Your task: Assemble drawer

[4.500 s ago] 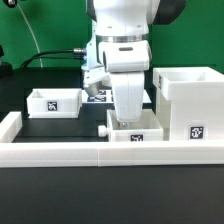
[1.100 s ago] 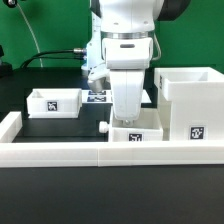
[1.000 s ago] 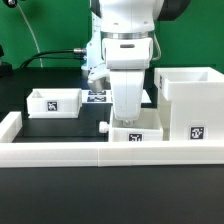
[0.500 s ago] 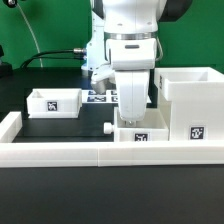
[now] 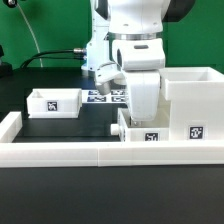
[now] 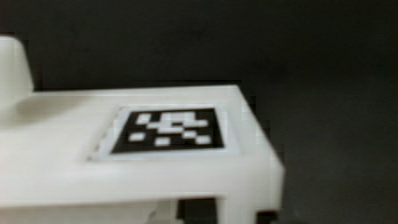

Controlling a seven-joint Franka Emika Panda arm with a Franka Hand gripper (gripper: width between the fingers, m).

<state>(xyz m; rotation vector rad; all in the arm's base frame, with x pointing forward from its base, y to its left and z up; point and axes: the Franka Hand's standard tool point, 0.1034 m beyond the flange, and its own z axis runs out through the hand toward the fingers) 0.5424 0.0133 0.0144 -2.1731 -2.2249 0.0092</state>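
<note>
My gripper [image 5: 140,116] reaches down into a small white tray [image 5: 143,130] and is shut on its wall. The tray has a tag [image 5: 152,137] on its near face and a round knob [image 5: 113,130] at the exterior view's left. It stands on the black table, close against the tall square hollow box [image 5: 190,105]. A second small tray [image 5: 55,101] stands apart at the exterior view's left. The wrist view shows the held tray's tagged face [image 6: 169,130]. Dark fingertips [image 6: 192,206] show at its edge, and the gripper [image 6: 222,210] is mostly hidden.
A low white wall [image 5: 80,152] borders the table along the front and the exterior view's left. The marker board [image 5: 104,96] lies behind the gripper by the arm's base. A black cable runs at the back left.
The gripper and the tray it holds have slid to the exterior view's right, toward the tall box. The other tray and the box have not moved.
</note>
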